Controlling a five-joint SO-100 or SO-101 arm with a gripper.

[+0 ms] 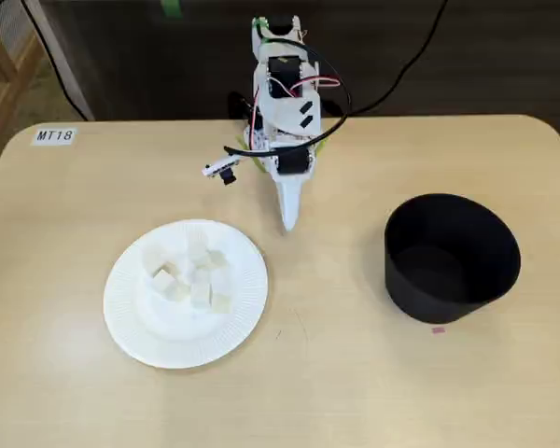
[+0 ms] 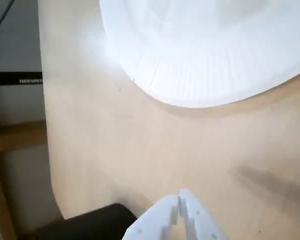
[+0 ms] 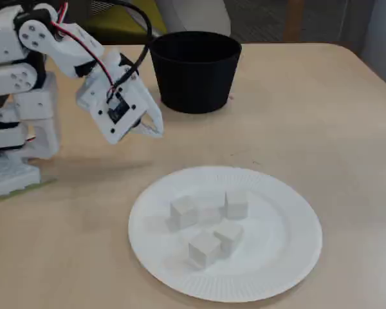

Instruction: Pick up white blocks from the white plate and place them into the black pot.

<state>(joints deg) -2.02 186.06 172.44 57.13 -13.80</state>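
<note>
Several white blocks [image 1: 191, 277] lie clustered on the white plate [image 1: 131, 322], seen in both fixed views, blocks [image 3: 209, 225] and plate [image 3: 283, 270]. The plate's ribbed rim [image 2: 200, 85] fills the top of the wrist view; the blocks are washed out there. The black pot [image 1: 451, 257] stands right of the plate, empty as far as I see; it shows too in a fixed view [image 3: 194, 69] and at the wrist view's bottom edge [image 2: 90, 225]. My gripper [image 1: 287, 220] hangs shut and empty above the table between plate and pot, also in a fixed view [image 3: 156, 129] and the wrist view [image 2: 180, 197].
The arm's white base [image 3: 13, 161] stands at the table's back edge. A label reading MT18 [image 1: 54, 135] is stuck at the table's far left corner. A small pink mark [image 1: 438, 329] lies by the pot. Bare wooden table [image 1: 336, 373] surrounds everything.
</note>
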